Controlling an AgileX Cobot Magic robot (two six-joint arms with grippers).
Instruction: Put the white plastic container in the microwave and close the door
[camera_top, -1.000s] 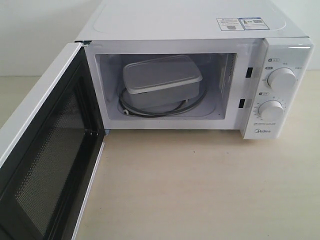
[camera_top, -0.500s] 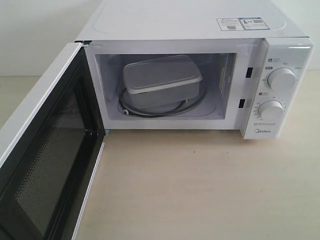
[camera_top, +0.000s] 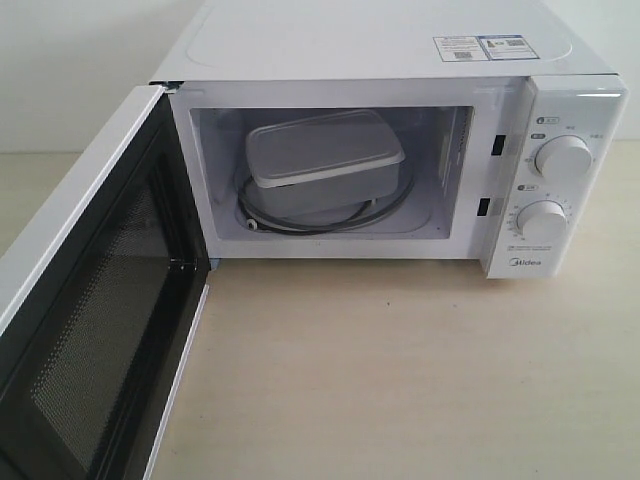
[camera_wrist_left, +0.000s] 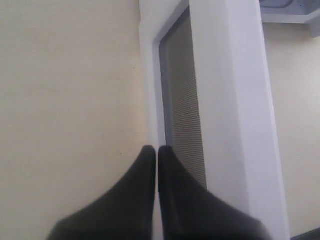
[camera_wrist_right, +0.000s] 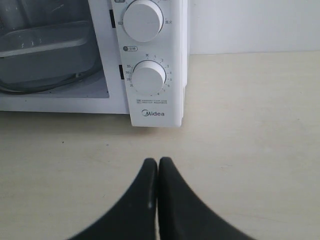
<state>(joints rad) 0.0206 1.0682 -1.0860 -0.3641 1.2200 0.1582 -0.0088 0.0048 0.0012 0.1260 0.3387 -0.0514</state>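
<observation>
The white plastic container (camera_top: 322, 160) sits with its lid on inside the microwave (camera_top: 400, 60), on the glass turntable (camera_top: 300, 222). The door (camera_top: 90, 300) stands wide open at the left, its black mesh inner face showing. Neither gripper appears in the exterior view. In the left wrist view my left gripper (camera_wrist_left: 157, 150) is shut and empty, close by the door (camera_wrist_left: 225, 100) and its window. In the right wrist view my right gripper (camera_wrist_right: 158, 162) is shut and empty above the table, in front of the lower dial (camera_wrist_right: 148, 77); the container (camera_wrist_right: 47, 47) shows in the cavity.
The beige table (camera_top: 400, 380) stretches in front of the microwave. Two round dials (camera_top: 562, 157) and the Midea logo sit on the right control panel. Stickers (camera_top: 480, 47) lie on the microwave's top. A pale wall stands behind.
</observation>
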